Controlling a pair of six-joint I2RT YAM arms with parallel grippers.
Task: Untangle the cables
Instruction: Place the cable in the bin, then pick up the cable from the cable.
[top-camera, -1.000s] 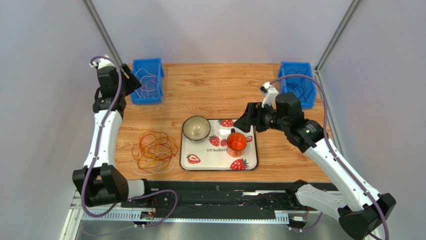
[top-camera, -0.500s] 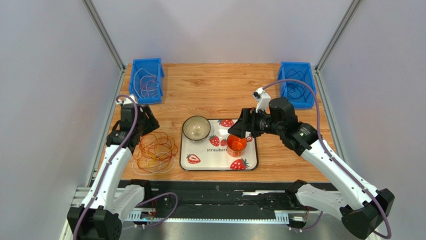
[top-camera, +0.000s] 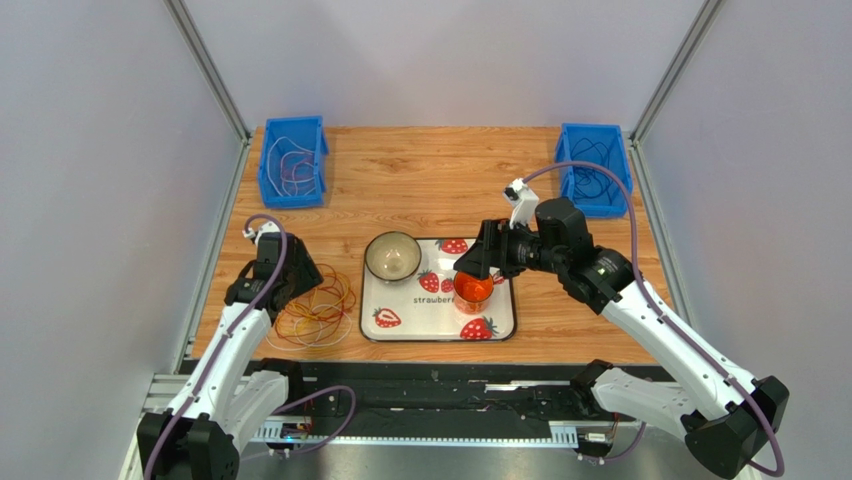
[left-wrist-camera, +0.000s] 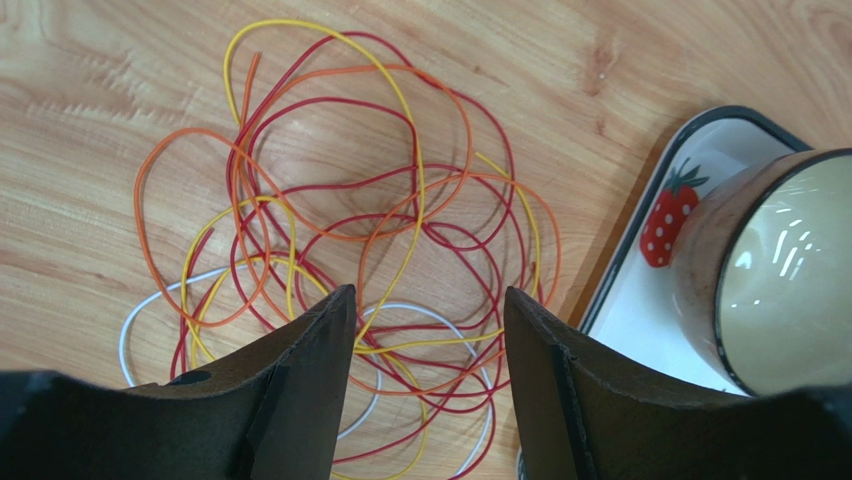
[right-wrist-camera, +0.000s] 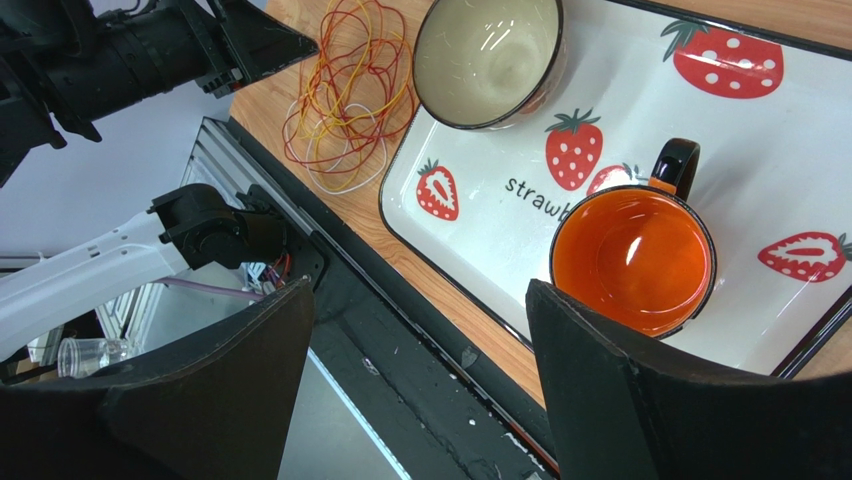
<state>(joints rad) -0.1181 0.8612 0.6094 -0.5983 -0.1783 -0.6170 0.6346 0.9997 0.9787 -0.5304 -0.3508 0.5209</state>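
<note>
The cables (top-camera: 312, 303) lie in a tangled heap of yellow, orange, red and white loops on the wooden table, left of the tray. In the left wrist view the cables (left-wrist-camera: 360, 210) spread out just under and ahead of the fingers. My left gripper (top-camera: 300, 275) is open and empty, right above the heap's left part; its opening (left-wrist-camera: 428, 310) frames several strands. My right gripper (top-camera: 468, 262) is open and empty, hovering over the orange mug (top-camera: 473, 286). The right wrist view shows the cables (right-wrist-camera: 345, 95) at its upper left.
A strawberry-print tray (top-camera: 500, 320) holds a cream bowl (top-camera: 392, 256) and the orange mug (right-wrist-camera: 632, 260). A blue bin (top-camera: 292, 160) with white and pale wires stands back left; another blue bin (top-camera: 596, 165) with dark wires stands back right. The table's front edge borders a black rail.
My left arm has swung from the back-left bin down to the cable heap. My right gripper has barely moved, still over the orange mug.
</note>
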